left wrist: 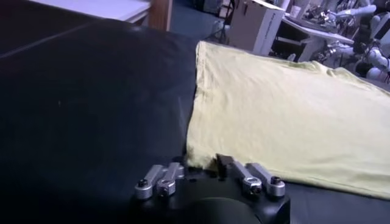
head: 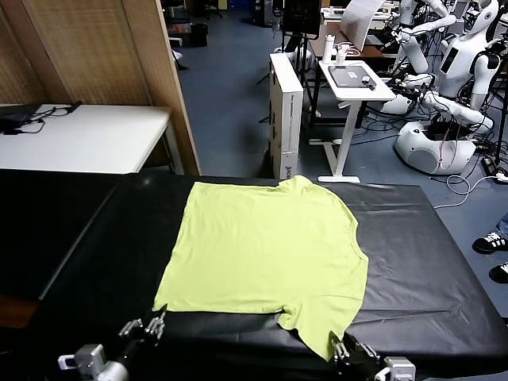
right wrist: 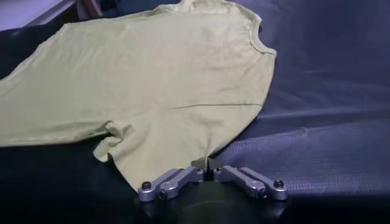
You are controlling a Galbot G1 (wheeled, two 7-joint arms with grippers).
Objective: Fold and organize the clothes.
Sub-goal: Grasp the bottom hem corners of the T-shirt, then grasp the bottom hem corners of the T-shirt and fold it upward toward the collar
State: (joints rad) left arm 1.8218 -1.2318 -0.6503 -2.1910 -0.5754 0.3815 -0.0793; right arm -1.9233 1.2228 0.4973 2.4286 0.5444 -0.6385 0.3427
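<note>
We've got the shirt [head: 266,250] flat on the black bench [head: 429,270]. L hand [head: 153,325] is closing on its near-left corner, R hand [head: 341,348] pinches the near-right sleeve tip. Grasp step; next, prob. lift both together, fold evenly.

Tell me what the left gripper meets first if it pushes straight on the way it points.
The left gripper is already at the near corner of the T-shirt, closing on that edge as far as the view shows; going on, it would push into the shirt lying on the black table.
</note>
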